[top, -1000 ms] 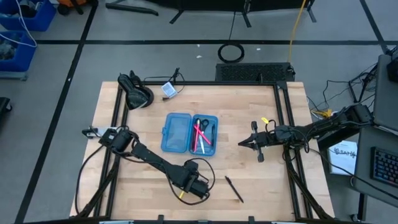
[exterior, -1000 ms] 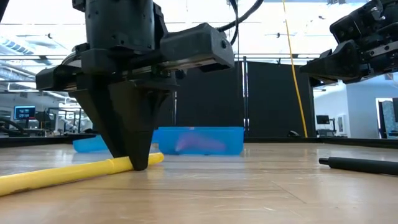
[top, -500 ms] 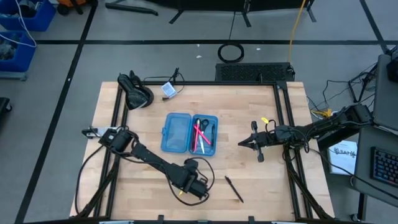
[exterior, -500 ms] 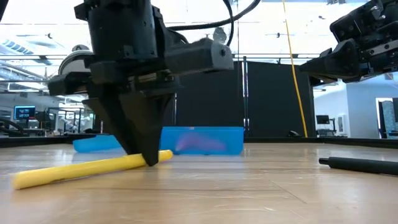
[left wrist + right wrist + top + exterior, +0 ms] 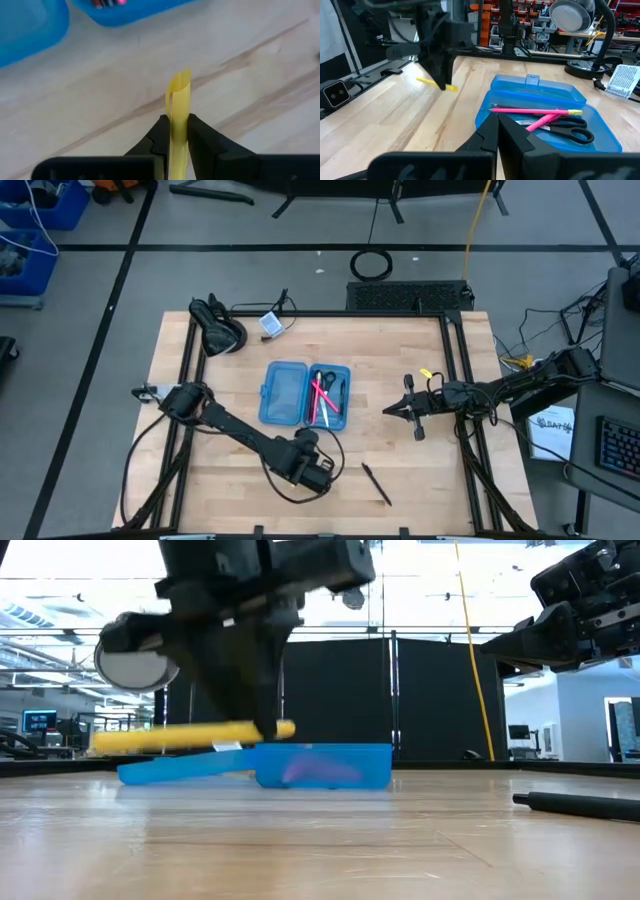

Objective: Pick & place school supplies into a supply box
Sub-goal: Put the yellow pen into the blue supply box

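Note:
The translucent blue supply box [image 5: 305, 393] lies open in the middle of the table. Its right half [image 5: 545, 125] holds pink pens [image 5: 532, 111] and black-handled scissors [image 5: 570, 131]. My left gripper [image 5: 177, 127] hangs near the table's front edge, in front of the box, shut on a yellow pen [image 5: 185, 735]. In the high view my left gripper [image 5: 310, 470] hides that pen. A black pen [image 5: 376, 483] lies on the wood to its right. My right gripper [image 5: 390, 410] waits shut and level, right of the box. My left gripper pinches the yellow pen between its two fingers [image 5: 159, 134], close to the pen's right end [image 5: 272, 729]; a short stub [image 5: 179, 92] sticks out past them. The fingers come steeply from above and lie across the pen. The pen hangs about level, lifted clear of the table.
A black desk lamp [image 5: 220, 328] and a small card [image 5: 270, 323] sit at the table's far left corner. Black cables [image 5: 160, 430] trail beside the left arm. A dark blue bin [image 5: 35, 220] stands on the floor beyond the table.
My left gripper has gone up, still shut on the yellow pen. The pen's held right end rose first while its left end stayed on the wood; now the whole pen hangs level above the table, at about the height of the box's rim.

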`<control>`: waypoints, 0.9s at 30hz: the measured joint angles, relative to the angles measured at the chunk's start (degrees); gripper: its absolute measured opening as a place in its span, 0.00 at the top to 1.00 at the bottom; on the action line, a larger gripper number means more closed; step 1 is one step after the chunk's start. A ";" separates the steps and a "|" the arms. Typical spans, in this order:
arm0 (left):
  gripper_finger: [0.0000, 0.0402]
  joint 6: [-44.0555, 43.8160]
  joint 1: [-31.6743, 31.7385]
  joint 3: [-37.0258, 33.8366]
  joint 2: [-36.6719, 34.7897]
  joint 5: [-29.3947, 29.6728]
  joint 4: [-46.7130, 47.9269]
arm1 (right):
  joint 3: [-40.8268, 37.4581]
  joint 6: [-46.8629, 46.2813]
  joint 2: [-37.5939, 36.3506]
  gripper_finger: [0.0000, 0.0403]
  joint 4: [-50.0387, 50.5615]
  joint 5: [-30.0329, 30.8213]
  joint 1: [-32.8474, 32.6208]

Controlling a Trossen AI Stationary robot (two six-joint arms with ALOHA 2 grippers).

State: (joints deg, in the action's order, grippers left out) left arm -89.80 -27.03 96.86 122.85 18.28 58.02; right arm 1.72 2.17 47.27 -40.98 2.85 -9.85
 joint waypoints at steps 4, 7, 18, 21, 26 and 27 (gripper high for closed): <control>0.87 1.55 0.55 0.01 -2.83 1.64 0.69 | 0.00 0.00 0.02 1.00 -0.26 0.00 0.00; 0.87 3.89 1.78 0.09 -5.38 2.99 0.54 | 0.00 0.00 0.02 1.00 -0.31 0.00 0.00; 0.87 15.45 14.92 0.15 -11.43 4.07 -1.38 | -0.02 0.04 0.02 1.00 -1.09 0.00 0.00; 0.87 20.53 19.83 0.15 -10.97 2.40 -3.14 | -0.02 0.02 0.02 1.00 -1.07 0.00 0.00; 0.87 26.12 26.04 0.20 -9.21 1.95 -6.71 | -0.01 0.00 0.02 1.00 -0.93 0.00 0.00; 0.87 26.90 26.84 0.20 -9.07 1.92 -7.27 | -0.02 0.00 0.03 1.00 -0.73 -0.03 0.00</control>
State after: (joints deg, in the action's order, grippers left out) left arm -62.90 -0.18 97.06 113.79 20.19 50.75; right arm 1.70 2.17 47.29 -41.71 2.83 -9.85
